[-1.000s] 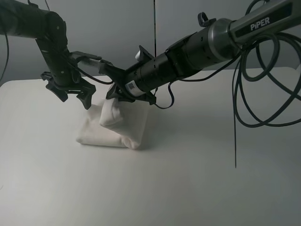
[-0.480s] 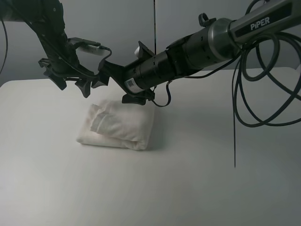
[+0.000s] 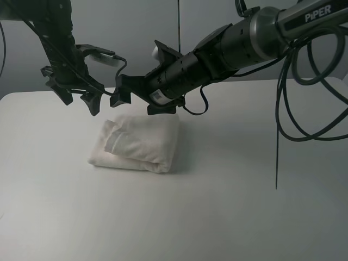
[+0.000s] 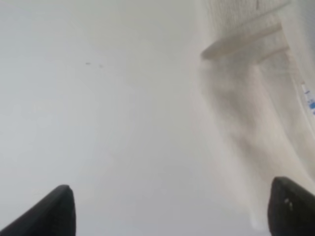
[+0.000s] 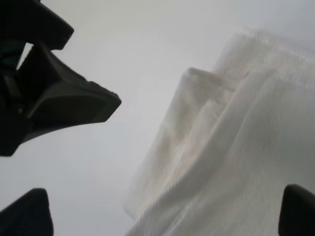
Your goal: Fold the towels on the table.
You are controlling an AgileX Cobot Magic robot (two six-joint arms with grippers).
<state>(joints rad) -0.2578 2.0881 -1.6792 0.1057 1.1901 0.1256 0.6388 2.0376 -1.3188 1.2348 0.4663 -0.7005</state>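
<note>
The white towel [image 3: 138, 144] lies folded into a thick rectangle on the white table [image 3: 244, 190], left of middle. My left gripper [image 3: 76, 102] hangs open and empty above the table just behind the towel's far left corner. My right gripper [image 3: 139, 103] reaches across the middle and hangs open and empty just above the towel's far edge. The left wrist view shows the towel's layered edge [image 4: 256, 98] beside bare table [image 4: 98, 123]. The right wrist view shows the towel's folded layers [image 5: 236, 147] below the open jaws, with the left gripper's finger [image 5: 54, 105] close by.
Black cables [image 3: 304, 109] hang from the right arm over the table's far right part. The two grippers are close together above the towel's far side. A grey wall [image 3: 163, 22] stands behind the table.
My right gripper let go of the towel fold it held up and lifted away. The towel now lies flat. My left gripper rose and drew back a little.
</note>
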